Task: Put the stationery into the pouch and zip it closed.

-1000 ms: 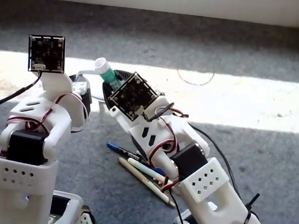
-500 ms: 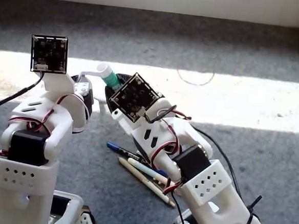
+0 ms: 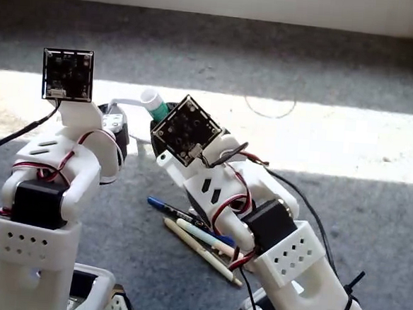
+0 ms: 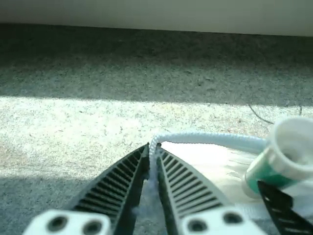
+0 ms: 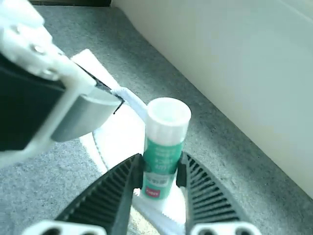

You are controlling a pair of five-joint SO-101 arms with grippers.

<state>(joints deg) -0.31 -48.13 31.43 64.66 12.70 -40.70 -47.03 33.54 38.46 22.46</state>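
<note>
The right gripper [image 5: 160,161] is clamped on a glue stick [image 5: 164,142], its 2 ribbed jaws pressing the green body from both sides just below the white cap. In the high view only the stick's cap end [image 3: 153,100] peeks out, upper centre-left of the frame, above the right arm's camera board [image 3: 185,130]. That board hides the jaws themselves and the lower part of the stick.

The left gripper [image 4: 152,149] is closed on the white rim of the pouch [image 4: 210,139], its jaws together with the thin edge pinched between them. The glue stick sits just beside that rim, over the pouch's pale inside. Most of the pouch is hidden in the high view, where a short white strip [image 3: 128,103] shows between the 2 arms. Whether the stick's lower end touches the pouch is hard to tell.

At least 3 pens [image 3: 187,232] lie fanned on the grey carpet [image 3: 354,73], lower centre of the high view. Their right ends are partly covered by the right arm, so the exact count stays unclear.
</note>
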